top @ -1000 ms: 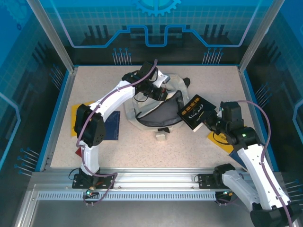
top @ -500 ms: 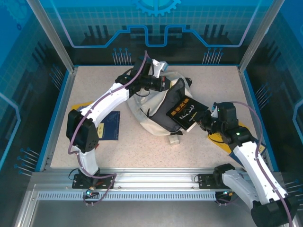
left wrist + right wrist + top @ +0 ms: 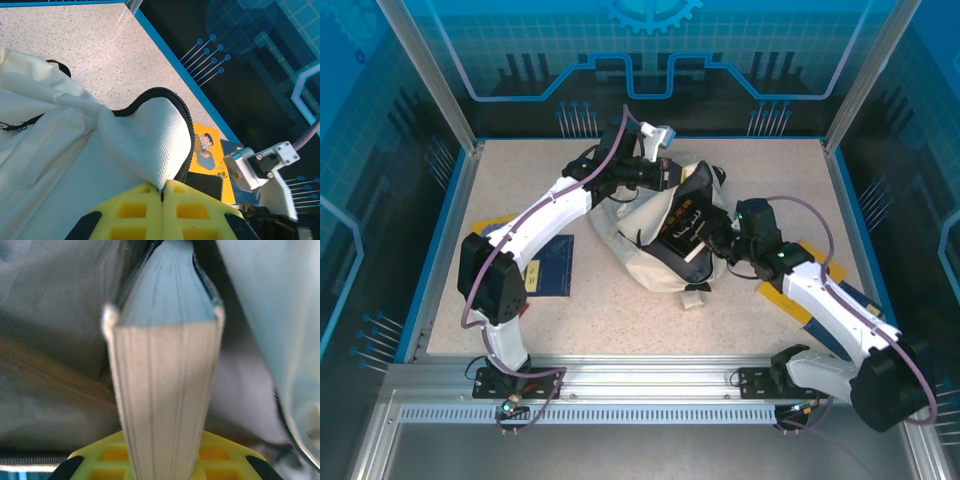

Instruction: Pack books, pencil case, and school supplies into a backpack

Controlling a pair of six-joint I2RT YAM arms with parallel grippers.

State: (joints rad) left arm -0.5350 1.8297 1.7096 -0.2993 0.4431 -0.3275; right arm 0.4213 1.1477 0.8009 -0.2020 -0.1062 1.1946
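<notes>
Speckled beige tabletop (image 3: 520,180) evenly lit, blue circuit-patterned panels (image 3: 650,60) glowing across the top, silver post (image 3: 427,75) upper left, slotted rail (image 3: 640,412) along the bottom.

We see bright, even light and soft shadows; up close, the thick pale-paged book (image 3: 165,390) blurs badly.

A robotics lab cell: speckled table (image 3: 610,320) enclosed by blue circuit-pattern panels (image 3: 650,50) and aluminium framing (image 3: 650,388).
</notes>
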